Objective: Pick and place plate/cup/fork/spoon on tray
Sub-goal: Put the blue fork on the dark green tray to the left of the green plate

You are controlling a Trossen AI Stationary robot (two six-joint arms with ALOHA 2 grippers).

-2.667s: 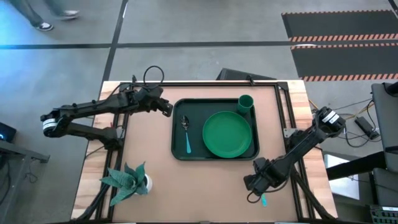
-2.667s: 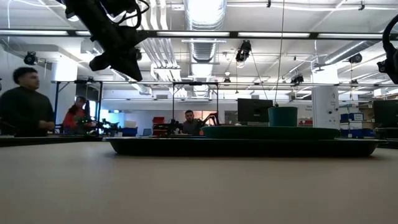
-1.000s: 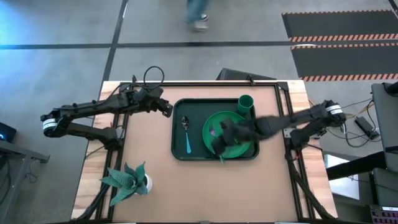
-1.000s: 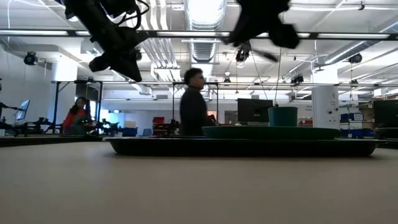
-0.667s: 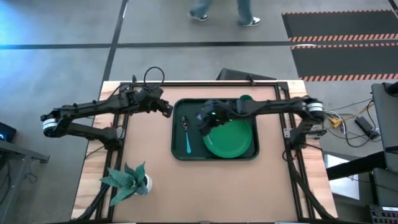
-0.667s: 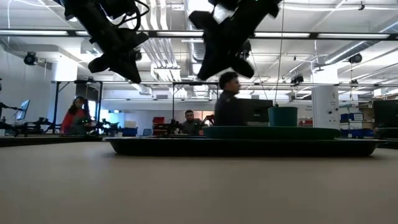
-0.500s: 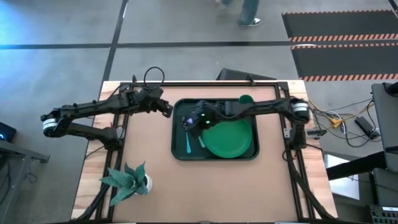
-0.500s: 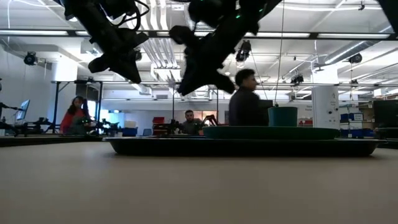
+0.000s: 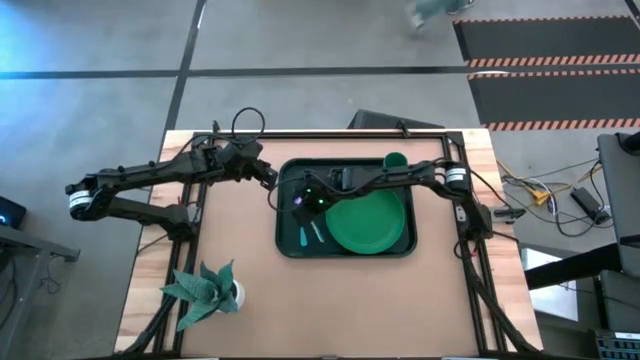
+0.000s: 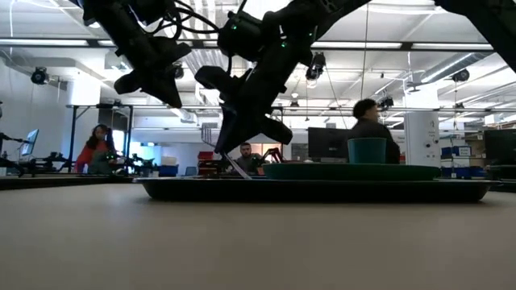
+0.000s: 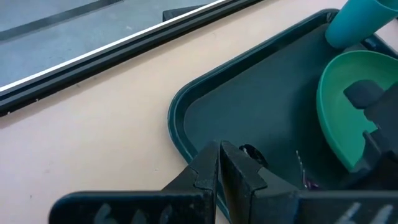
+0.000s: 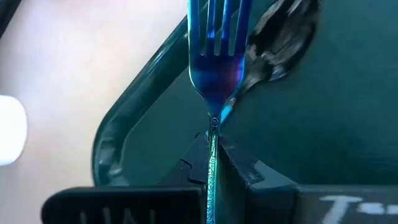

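Right end effector (image 12: 211, 140) now over tray (image 9: 287, 243) — fork (image 12: 215, 56) pinched

Plate (image 9: 368, 221), cup (image 9: 394, 161), spoon (image 12: 281, 38) in tray (image 9: 285, 243); cup behind plate, spoon left of plate.

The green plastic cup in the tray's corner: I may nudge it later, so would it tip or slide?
The small green plastic cup looks light and taller than wide, so a high push would likely tip it. The dark green tray looks smooth, so a low push probably slides it.
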